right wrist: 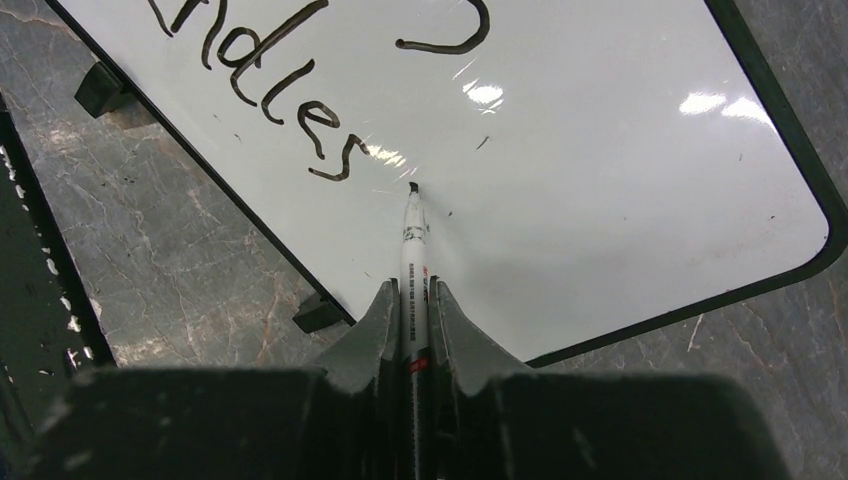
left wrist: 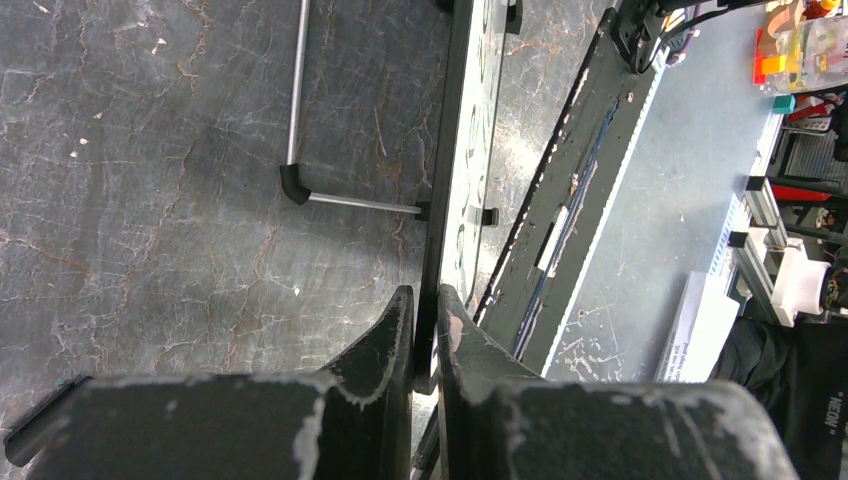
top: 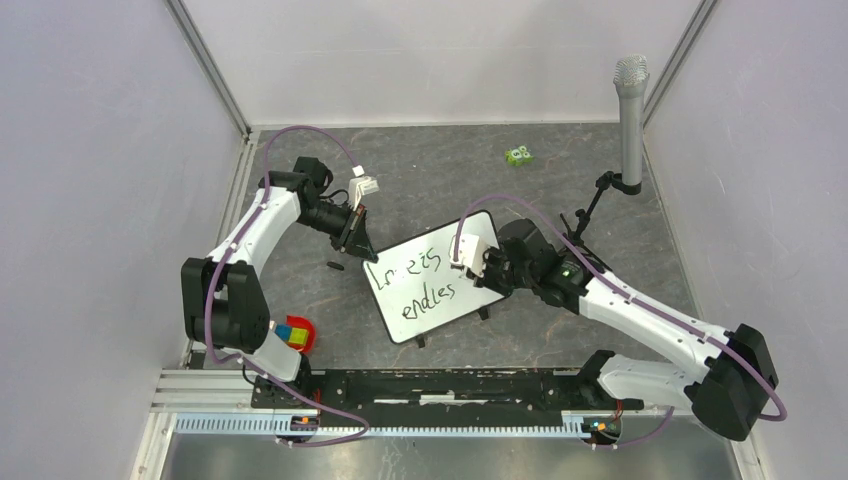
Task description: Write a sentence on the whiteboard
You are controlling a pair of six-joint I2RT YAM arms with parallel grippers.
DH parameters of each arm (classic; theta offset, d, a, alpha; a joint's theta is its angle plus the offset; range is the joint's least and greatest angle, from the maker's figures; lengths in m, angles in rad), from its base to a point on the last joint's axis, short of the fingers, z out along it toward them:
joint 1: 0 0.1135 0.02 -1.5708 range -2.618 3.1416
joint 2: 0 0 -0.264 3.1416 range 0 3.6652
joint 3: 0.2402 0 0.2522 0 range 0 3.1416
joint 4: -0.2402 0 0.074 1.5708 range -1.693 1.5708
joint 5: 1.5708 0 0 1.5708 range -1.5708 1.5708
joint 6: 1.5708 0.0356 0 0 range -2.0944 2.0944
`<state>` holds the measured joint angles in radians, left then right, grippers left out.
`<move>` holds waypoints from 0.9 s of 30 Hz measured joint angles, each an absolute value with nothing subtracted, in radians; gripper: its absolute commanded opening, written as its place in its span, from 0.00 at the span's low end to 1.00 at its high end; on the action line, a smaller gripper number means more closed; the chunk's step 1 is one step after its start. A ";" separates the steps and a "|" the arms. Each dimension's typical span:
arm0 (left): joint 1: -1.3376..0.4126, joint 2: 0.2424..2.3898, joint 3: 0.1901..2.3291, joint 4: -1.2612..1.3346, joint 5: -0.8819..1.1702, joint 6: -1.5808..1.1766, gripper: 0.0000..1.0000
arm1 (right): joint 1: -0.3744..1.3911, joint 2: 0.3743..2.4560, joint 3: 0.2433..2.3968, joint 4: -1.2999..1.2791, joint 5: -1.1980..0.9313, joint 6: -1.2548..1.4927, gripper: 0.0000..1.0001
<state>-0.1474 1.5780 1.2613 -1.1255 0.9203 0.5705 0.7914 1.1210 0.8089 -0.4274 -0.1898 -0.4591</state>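
The whiteboard [top: 422,325] lies tilted on the dark table, black-framed. The sentence [top: 420,285] reads "Love is" above "endles" in black marker. My left gripper [top: 357,235] is shut on the board's upper left edge; in the left wrist view the fingers [left wrist: 400,320] pinch the thin black frame [left wrist: 455,150], seen edge on. My right gripper [right wrist: 413,292] is shut on a white marker [right wrist: 413,240]. Its black tip touches the whiteboard [right wrist: 620,180] just right of the last "s" of the sentence [right wrist: 260,90].
A small green object [top: 519,156] sits at the back. A grey cylinder on a black stand [top: 631,110] rises at the back right. A small black cap [top: 336,265] lies left of the board. A red and coloured block [top: 296,335] sits by the left arm's base.
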 measured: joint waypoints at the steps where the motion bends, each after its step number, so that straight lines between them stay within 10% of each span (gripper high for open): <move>1: -0.147 1.578 1.261 -1.126 0.920 0.570 0.02 | 0.791 1.124 0.809 -0.427 -0.190 -0.460 0.00; 27: -0.147 1.589 1.267 -1.129 0.921 0.570 0.02 | 0.791 1.132 0.790 -0.432 -0.222 -0.497 0.00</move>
<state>-0.1471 1.5890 1.2671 -1.1286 0.9215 0.5705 0.7914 1.1316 0.7902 -0.4320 -0.2218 -0.4969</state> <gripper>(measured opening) 0.155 0.157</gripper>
